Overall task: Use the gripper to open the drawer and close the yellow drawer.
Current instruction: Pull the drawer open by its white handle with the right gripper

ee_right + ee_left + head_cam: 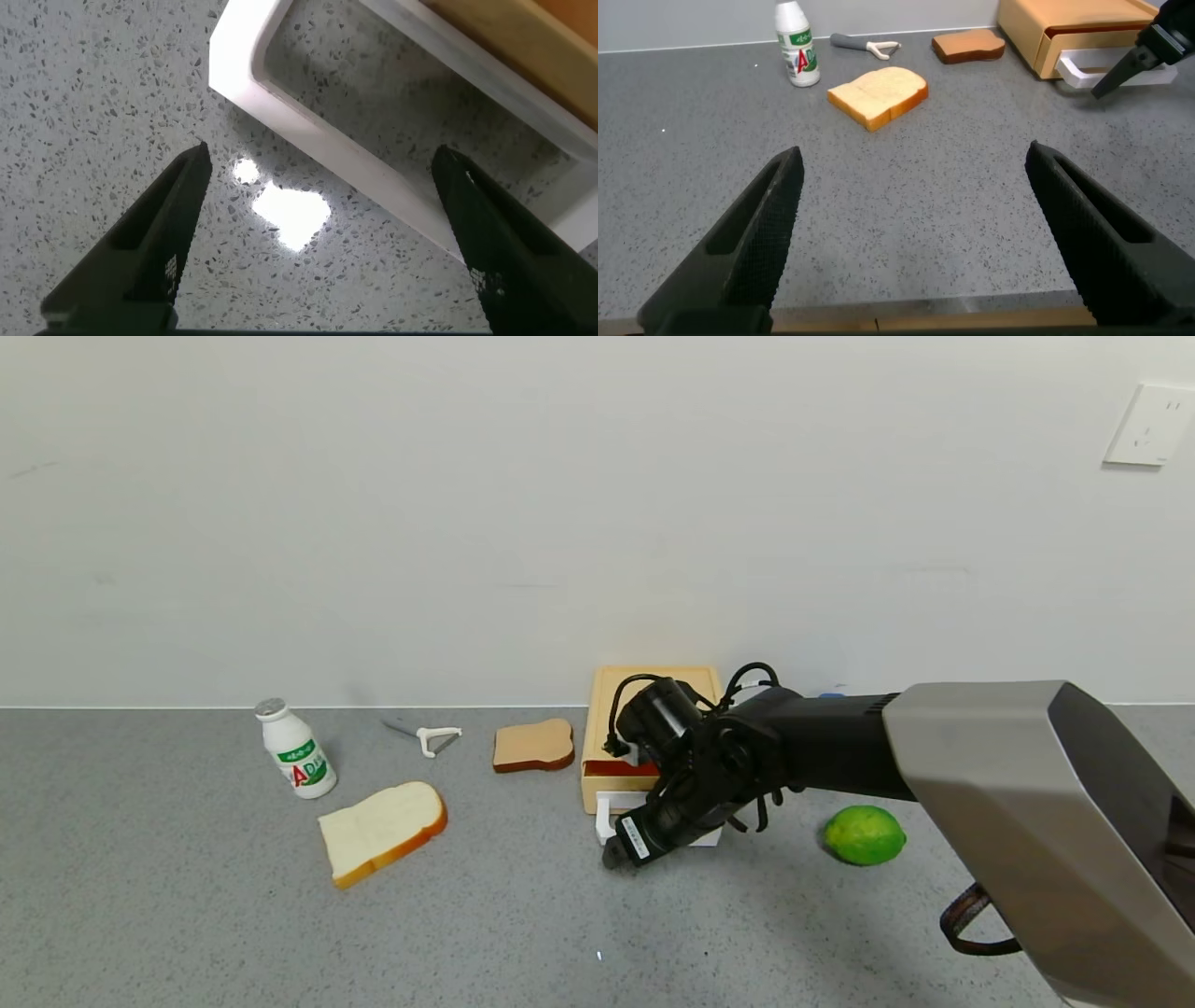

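The pale yellow drawer box [611, 695] stands at the back of the grey counter, and its drawer sits almost fully in. The white loop handle [605, 814] juts toward me. My right gripper [614, 857] hangs right at the handle, pointing down, jaws open and empty. In the right wrist view the handle [308, 131] runs between the fingers [322, 157], with the drawer's yellow front [523, 37] behind it. My left gripper [915, 157] is open and empty over the counter's near edge. From there I see the box [1083, 23] and the right gripper [1134, 65].
A white milk bottle [296, 749], a white-handled peeler [431, 737], a brown bread slice [534, 745] and a pale toast slice [381, 831] lie left of the box. A green lime [864, 835] lies to its right. The wall stands close behind the box.
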`<state>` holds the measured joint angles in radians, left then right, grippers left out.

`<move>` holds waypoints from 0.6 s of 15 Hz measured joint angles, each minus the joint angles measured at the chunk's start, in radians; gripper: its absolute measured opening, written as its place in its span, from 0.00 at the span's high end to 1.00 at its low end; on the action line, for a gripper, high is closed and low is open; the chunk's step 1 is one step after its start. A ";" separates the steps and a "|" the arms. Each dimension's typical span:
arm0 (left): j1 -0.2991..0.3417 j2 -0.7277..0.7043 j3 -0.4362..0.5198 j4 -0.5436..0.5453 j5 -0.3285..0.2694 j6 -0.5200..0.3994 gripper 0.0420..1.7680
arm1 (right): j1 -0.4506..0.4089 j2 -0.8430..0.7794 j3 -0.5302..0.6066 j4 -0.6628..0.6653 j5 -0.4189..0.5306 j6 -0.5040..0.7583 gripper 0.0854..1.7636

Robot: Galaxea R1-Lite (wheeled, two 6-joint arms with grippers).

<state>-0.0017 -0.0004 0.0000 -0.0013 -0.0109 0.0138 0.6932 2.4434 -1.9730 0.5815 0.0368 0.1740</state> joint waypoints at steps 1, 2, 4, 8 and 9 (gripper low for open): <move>0.000 0.000 0.000 0.000 0.000 0.000 0.03 | 0.004 -0.003 0.002 0.016 0.000 0.011 0.03; 0.000 0.000 0.000 0.000 0.000 0.000 0.03 | 0.009 -0.007 0.003 0.032 0.002 0.019 0.03; 0.000 0.000 0.000 0.000 0.000 0.000 0.03 | 0.020 -0.013 0.005 0.053 0.003 0.032 0.03; 0.000 0.000 0.000 0.000 0.000 0.000 0.03 | 0.040 -0.029 0.011 0.104 0.003 0.067 0.03; 0.000 0.000 0.000 0.000 0.000 0.000 0.03 | 0.042 -0.036 0.018 0.112 0.003 0.080 0.03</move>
<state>-0.0017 -0.0004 0.0000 -0.0009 -0.0109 0.0134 0.7349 2.4079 -1.9551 0.6932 0.0398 0.2540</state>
